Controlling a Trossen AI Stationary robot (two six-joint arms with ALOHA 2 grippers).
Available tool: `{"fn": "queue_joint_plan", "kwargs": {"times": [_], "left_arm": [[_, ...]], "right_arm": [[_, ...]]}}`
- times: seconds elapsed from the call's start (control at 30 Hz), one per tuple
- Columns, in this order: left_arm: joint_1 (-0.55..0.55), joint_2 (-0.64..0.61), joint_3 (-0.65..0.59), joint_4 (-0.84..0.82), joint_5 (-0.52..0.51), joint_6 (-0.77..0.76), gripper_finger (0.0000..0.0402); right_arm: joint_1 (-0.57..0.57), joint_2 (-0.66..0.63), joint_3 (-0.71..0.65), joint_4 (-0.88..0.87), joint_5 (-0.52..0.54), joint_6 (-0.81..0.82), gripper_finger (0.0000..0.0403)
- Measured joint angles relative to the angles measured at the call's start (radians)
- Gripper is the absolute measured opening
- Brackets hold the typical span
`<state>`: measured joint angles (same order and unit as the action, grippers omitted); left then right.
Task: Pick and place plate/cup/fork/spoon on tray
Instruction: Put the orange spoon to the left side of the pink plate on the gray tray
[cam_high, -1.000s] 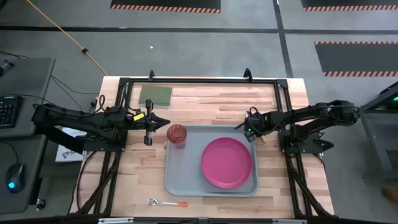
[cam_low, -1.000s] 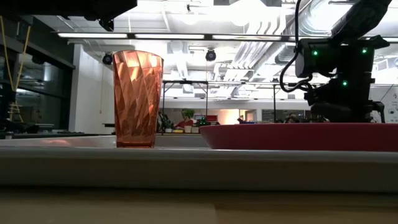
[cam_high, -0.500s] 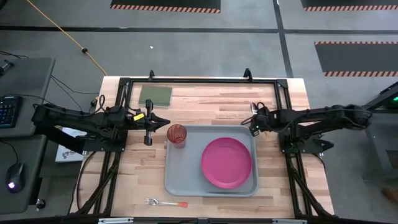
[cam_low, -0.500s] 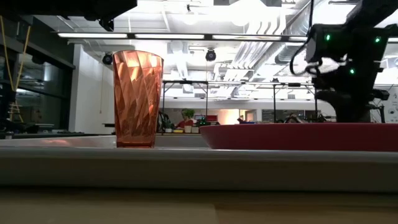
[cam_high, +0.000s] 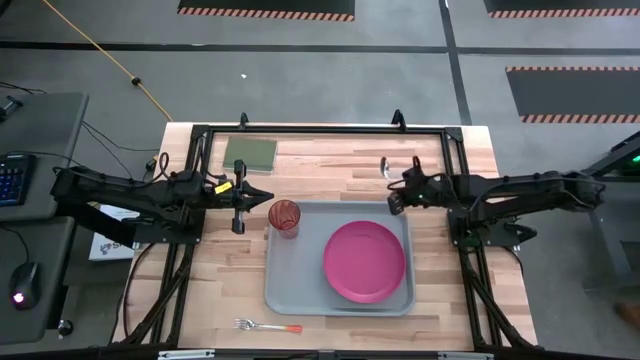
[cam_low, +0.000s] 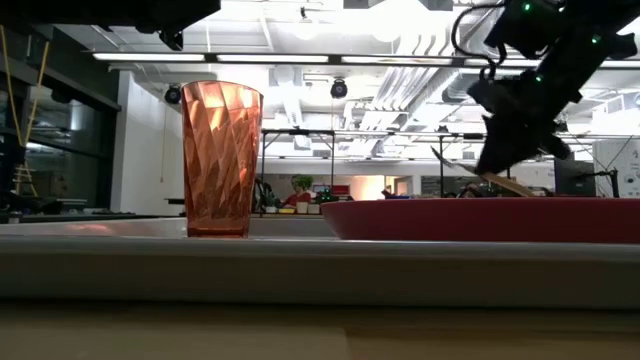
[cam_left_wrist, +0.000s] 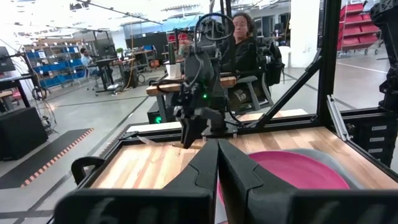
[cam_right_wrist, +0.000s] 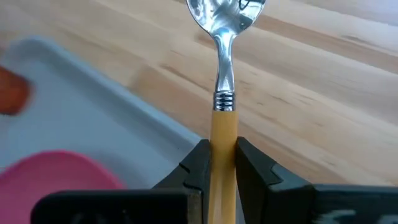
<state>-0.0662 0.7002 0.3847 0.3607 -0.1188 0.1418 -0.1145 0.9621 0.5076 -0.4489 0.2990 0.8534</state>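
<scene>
The right gripper (cam_right_wrist: 217, 163) hangs above the counter (cam_high: 330, 160) just off the far right corner of the tray (cam_high: 280, 285), its fingers (cam_right_wrist: 196, 167) pinching the orange handle of the spoon (cam_right_wrist: 222, 74). The spoon's long axis runs straight out from the fingers, silver bowl leading over bare wood, so the tray lies beside and toward the near side of the held spoon rather than under it. The plate (cam_high: 364, 262) already lies in the tray's right half, and the cup (cam_high: 284, 216) stands upright at the tray's far left corner. The fork (cam_high: 266, 326) lies on the counter beyond the tray's near edge, closer to the left arm. The left gripper (cam_high: 240, 195) waits beside the cup, fingers pressed together and holding nothing.
</scene>
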Motion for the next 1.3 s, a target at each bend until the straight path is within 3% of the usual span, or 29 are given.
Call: {"fn": "queue_joint_plan", "kwargs": {"times": [0.4, 0.73, 0.9, 1.07, 1.3], "left_arm": [[0.0, 0.0, 0.0, 0.0, 0.0, 0.0, 0.0003], [0.0, 0.0, 0.0, -0.001, 0.0, 0.0, 0.0003], [0.0, 0.0, 0.0, 0.0, 0.007, -0.014, 0.0003], [0.0, 0.018, 0.0, 0.038, 0.036, -0.034, 0.0003], [0.0, 0.11, -0.001, 0.109, 0.034, -0.034, 0.0003]], "right_arm": [[0.187, 0.045, 0.001, 0.306, -0.038, 0.065, 0.0039], [0.377, 0.34, 0.002, 0.728, -0.014, 0.115, 0.0039], [0.402, 0.439, 0.01, 0.952, 0.026, 0.023, 0.0039], [0.389, 0.445, 0.106, 0.936, 0.038, -0.125, 0.0039], [0.389, 0.445, 0.263, 0.786, 0.075, -0.292, 0.0039]]}}
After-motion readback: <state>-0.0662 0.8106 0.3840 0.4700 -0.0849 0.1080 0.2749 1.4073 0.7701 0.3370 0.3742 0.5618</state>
